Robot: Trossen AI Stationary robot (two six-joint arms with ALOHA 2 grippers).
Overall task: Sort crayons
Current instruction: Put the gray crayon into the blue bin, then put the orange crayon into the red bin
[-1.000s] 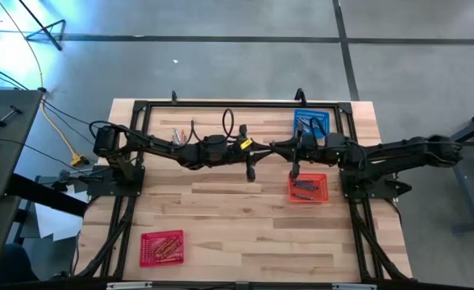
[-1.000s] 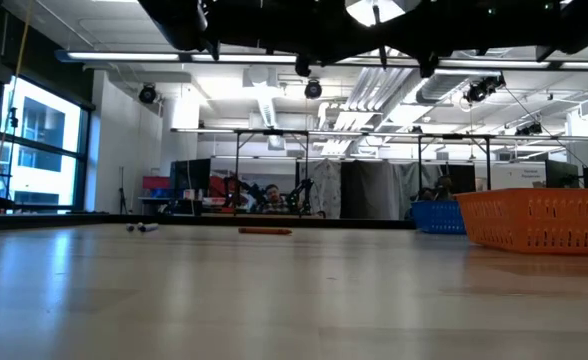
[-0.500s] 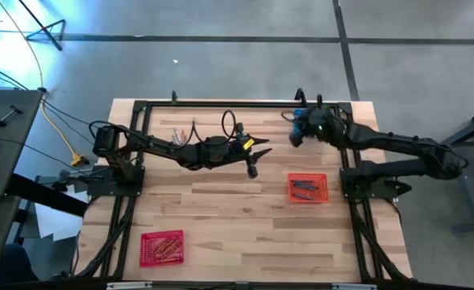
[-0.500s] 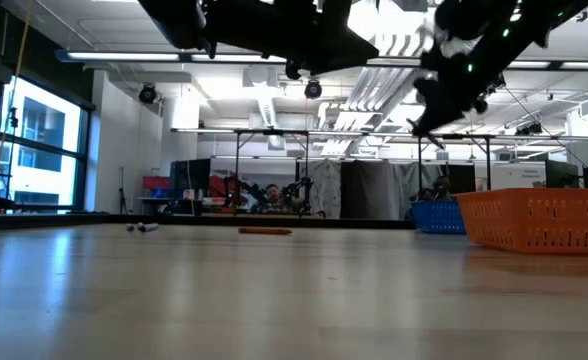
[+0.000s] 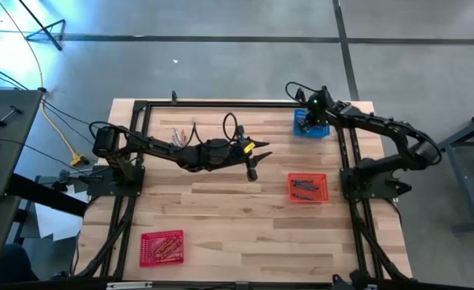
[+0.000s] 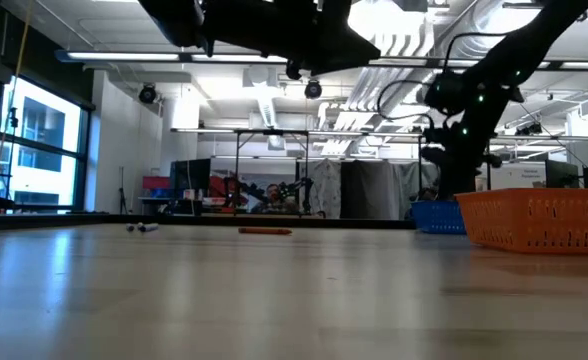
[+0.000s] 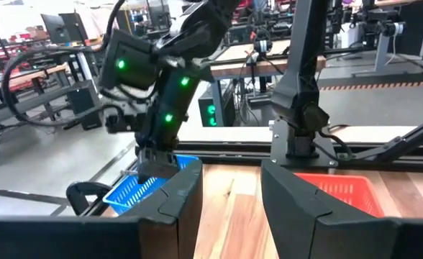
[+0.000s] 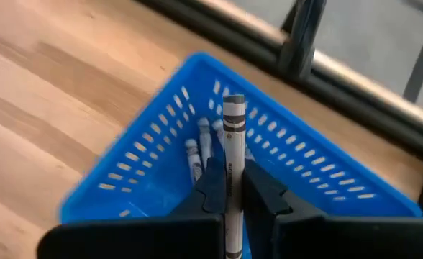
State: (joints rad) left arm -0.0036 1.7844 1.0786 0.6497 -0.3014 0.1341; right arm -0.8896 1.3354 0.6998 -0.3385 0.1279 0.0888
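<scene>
1. Since a second ago the right hand [image 8: 227, 193] has swung from the middle of the desk to the far right corner of the desk [image 5: 245, 225], where it now hangs above the blue basket [image 8: 147, 173].
2. Its fingers are pinched tight on a white crayon [image 8: 232, 144] – the stick stands between the two dark fingers and points down into the blue basket.
3. More white crayons [image 8: 194, 160] lie on the floor of that blue basket, just under the held one.
4. Several grey-blue crayons [image 5: 304, 188] also lie in the orange basket, on the right side of the desk, nearer than the blue one.
5. Meanwhile the left hand [image 5: 251, 171] has shifted only a little; it hovers over the middle of the desk with its fingers [image 7: 179, 208] parted and nothing between them.
6. A few loose crayons [image 5: 182, 131] – red and pale – lie on the far left part of the desk, beside the left arm.
7. A red basket [image 5: 162, 246] filled with red crayons sits at the near left, well apart from both hands.
</scene>
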